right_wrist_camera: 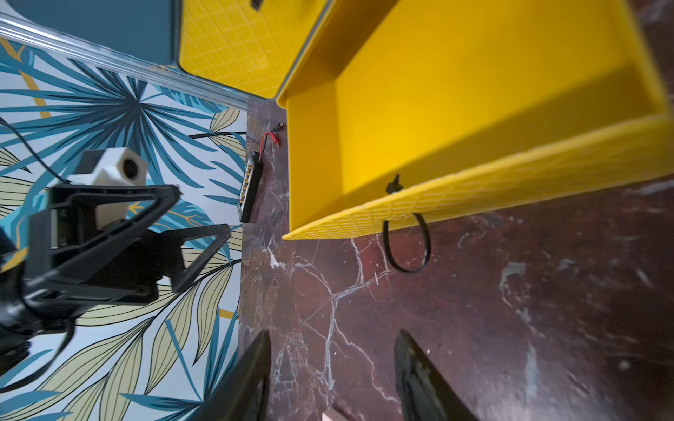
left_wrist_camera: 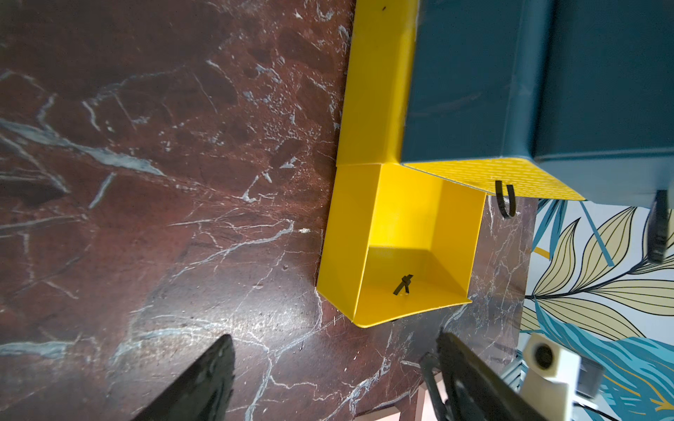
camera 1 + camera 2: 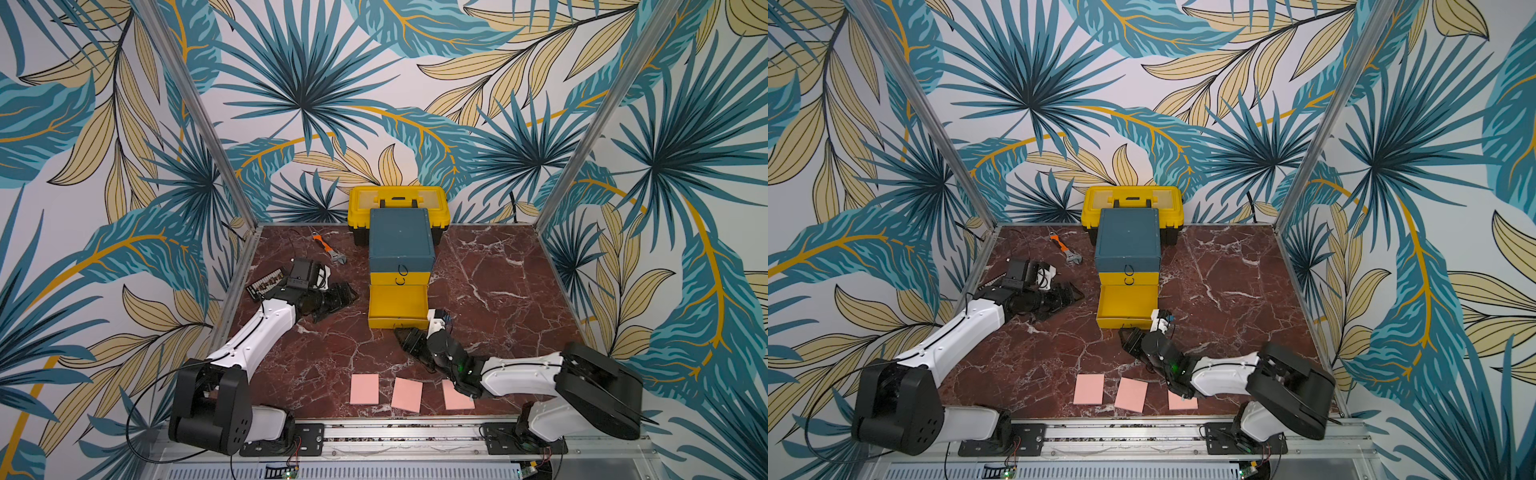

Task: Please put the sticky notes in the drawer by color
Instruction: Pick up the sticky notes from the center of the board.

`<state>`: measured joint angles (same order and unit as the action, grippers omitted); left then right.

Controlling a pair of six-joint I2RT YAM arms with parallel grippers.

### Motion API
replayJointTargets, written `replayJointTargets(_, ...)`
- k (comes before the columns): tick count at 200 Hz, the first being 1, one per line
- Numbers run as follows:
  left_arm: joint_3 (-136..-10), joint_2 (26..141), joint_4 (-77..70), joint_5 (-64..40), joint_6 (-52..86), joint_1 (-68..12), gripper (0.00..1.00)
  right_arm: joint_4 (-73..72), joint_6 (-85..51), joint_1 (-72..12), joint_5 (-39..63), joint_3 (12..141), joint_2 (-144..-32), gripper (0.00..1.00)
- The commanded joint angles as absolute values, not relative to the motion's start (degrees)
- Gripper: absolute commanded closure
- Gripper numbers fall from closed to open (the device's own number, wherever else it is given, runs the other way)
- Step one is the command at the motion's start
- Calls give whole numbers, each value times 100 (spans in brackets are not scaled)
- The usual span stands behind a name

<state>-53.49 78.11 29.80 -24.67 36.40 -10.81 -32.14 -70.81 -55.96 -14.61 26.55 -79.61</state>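
My left gripper (image 3: 351, 297) spread wide beside the drawer (image 3: 401, 243), its bottom yellow tray (image 3: 398, 305) pulled out, my right gripper (image 1: 333, 335) parted, empty, just before that tray's loop pull (image 1: 406, 248), three pink sticky notes (image 3: 407, 394) in a row on the marble (image 3: 498, 291) near the front edge

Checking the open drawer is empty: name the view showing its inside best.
Right wrist: the open drawer fills the frame, floor bare. Left wrist shows it smaller, slanted; both top views, small from above.
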Motion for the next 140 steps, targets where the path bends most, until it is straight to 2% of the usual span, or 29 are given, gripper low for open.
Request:
replayJointTargets(1, -5318, 7875, 2890, -2443, 3551, -1059, 11, -745, -6263, -5644, -1712, 3054, -7051, 44)
replayJointTargets(33, -5394, 7983, 2878, -2477, 3551, -1063, 11, 2448, -5874, -5669, -2259, 3769, -5922, 36)
replayJointTargets(65, -5500, 8122, 2968, -2418, 3568, -1080, 11, 4333, -6163, -5687, -2647, 3832, -5188, 32)
replayJointTargets(113, -5813, 8402, 3163, -2221, 3559, -1256, 8, 5397, -6465, -5728, -2263, 3959, -5716, 25)
replayJointTargets(131, -6019, 8560, 3257, -2215, 3503, -1304, 8, 5371, -6452, -5857, -2075, 3885, -5902, 22)
replayJointTargets(140, -6114, 8657, 3325, -2203, 3474, -1333, 8, 5311, -6435, -5903, -1951, 3791, -5969, 14)
